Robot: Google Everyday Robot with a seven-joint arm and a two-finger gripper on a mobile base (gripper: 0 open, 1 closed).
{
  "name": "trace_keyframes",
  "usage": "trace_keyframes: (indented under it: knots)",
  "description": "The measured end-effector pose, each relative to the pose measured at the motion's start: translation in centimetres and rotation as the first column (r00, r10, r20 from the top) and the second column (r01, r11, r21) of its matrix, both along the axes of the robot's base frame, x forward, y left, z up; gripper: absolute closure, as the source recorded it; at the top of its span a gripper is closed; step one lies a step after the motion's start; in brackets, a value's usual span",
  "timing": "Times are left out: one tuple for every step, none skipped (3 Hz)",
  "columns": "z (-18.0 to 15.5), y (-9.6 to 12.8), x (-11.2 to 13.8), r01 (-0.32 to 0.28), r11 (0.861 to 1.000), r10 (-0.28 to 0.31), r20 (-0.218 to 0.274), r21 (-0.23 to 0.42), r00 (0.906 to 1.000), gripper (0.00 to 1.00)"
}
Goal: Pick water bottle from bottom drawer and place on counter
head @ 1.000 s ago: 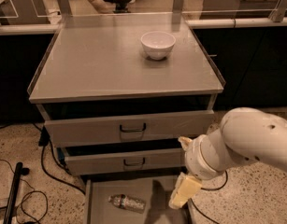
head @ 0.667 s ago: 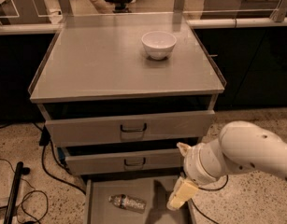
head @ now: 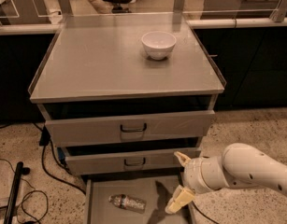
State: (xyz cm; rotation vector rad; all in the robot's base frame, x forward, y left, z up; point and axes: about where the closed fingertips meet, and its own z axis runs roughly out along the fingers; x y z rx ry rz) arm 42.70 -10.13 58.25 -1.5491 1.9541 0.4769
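The water bottle (head: 128, 202) lies on its side on the floor of the open bottom drawer (head: 157, 188), left of centre. My gripper (head: 181, 180) hangs over the drawer's right side, to the right of the bottle and apart from it. It is open and empty, with one pale finger (head: 182, 158) up by the middle drawer front and the other (head: 180, 200) low over the drawer floor. The grey counter (head: 101, 66) tops the cabinet above.
A white bowl (head: 158, 44) stands on the counter at the back right. Two grey drawers with dark loop handles (head: 133, 128) stick out a little above the bottom drawer. Black cables and a dark pole (head: 14, 190) lie on the speckled floor at left.
My arm and gripper have moved down, closer to the bottom drawer's floor. The bottle has not moved.
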Motion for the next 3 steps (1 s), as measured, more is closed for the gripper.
trace_keyframes:
  knots:
    - [-0.6, 0.5, -0.1, -0.004, 1.0, 0.004, -0.005, -0.015, 1.0, 0.0]
    - [-4.9, 2.2, 0.0, -0.007, 1.0, 0.006, -0.057, -0.016, 0.9984, 0.0]
    - [-10.1, 3.3, 0.5, -0.003, 1.0, 0.003, -0.106, 0.002, 0.9944, 0.0]
